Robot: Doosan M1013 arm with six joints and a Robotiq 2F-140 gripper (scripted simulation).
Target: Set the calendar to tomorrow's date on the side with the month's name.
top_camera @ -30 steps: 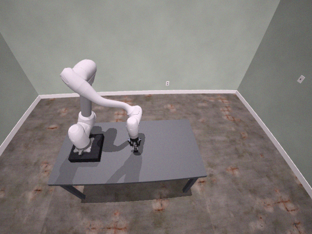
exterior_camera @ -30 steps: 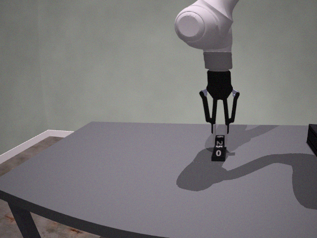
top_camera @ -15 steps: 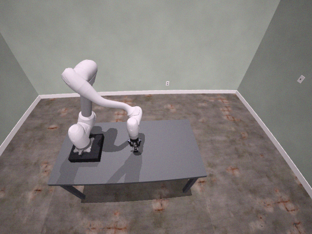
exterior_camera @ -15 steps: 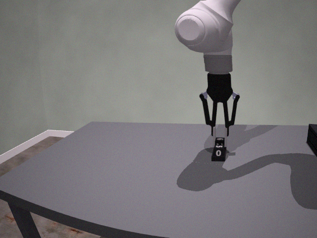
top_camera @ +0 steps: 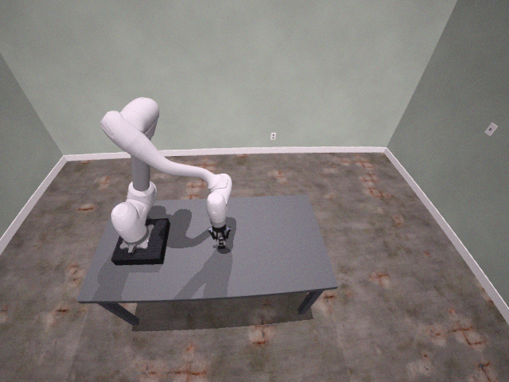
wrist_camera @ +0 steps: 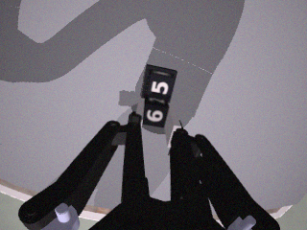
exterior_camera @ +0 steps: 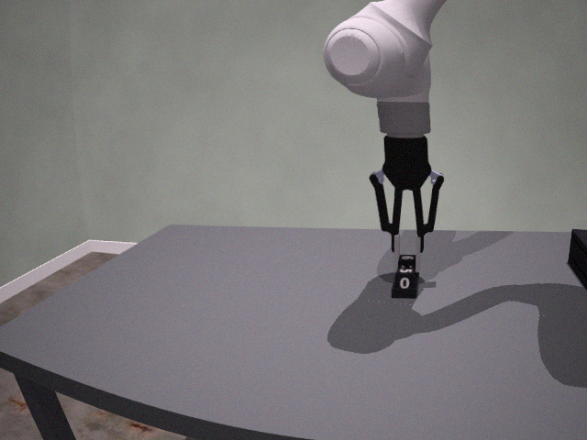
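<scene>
So the grey rectangular table [top_camera: 271,247] [exterior_camera: 213,326] [wrist_camera: 264,120] looks smooth and pretty matt. The white rounded robot arm [top_camera: 164,164] [exterior_camera: 403,61] has a smooth, slightly glossy plastic look, while the brown-grey floor [top_camera: 370,255] [exterior_camera: 90,269] seems rough, kinda stone-like.
</scene>
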